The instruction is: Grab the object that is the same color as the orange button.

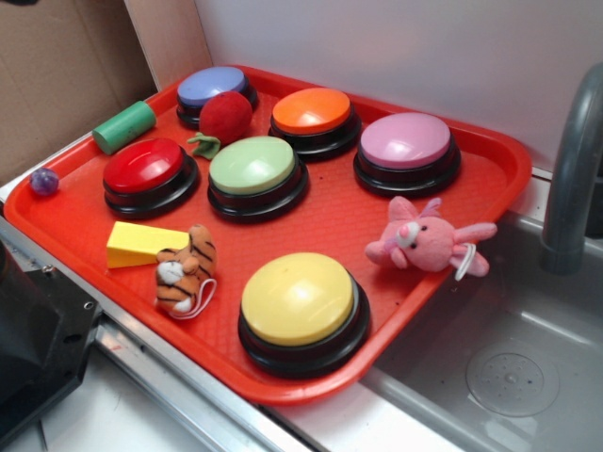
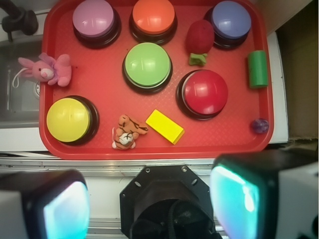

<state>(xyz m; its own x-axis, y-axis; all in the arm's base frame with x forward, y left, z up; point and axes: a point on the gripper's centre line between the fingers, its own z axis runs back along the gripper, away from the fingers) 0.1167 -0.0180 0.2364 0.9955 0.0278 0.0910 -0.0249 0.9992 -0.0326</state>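
Observation:
A small plush tiger [image 1: 186,270] [image 2: 126,132], orange with black stripes and a white string loop, lies near the front edge of the red tray [image 1: 85,235] [image 2: 229,144], between the yellow wedge block [image 1: 141,244] [image 2: 165,126] and the yellow button [image 1: 300,311] [image 2: 70,119]. The orange button [image 1: 314,119] [image 2: 153,19] stands at the back of the tray. My gripper [image 2: 149,209] hangs high over the robot base, well short of the tray, open with nothing between its fingers. The gripper does not show in the exterior view.
On the tray also stand red [image 2: 204,92], green [image 2: 147,66], pink [image 2: 95,21] and blue [image 2: 230,22] buttons, a red plush strawberry [image 2: 199,39], a green cylinder [image 2: 257,68], a purple ball [image 2: 259,125] and a pink plush bunny [image 2: 47,70]. A sink with a faucet [image 1: 573,169] lies beside the tray.

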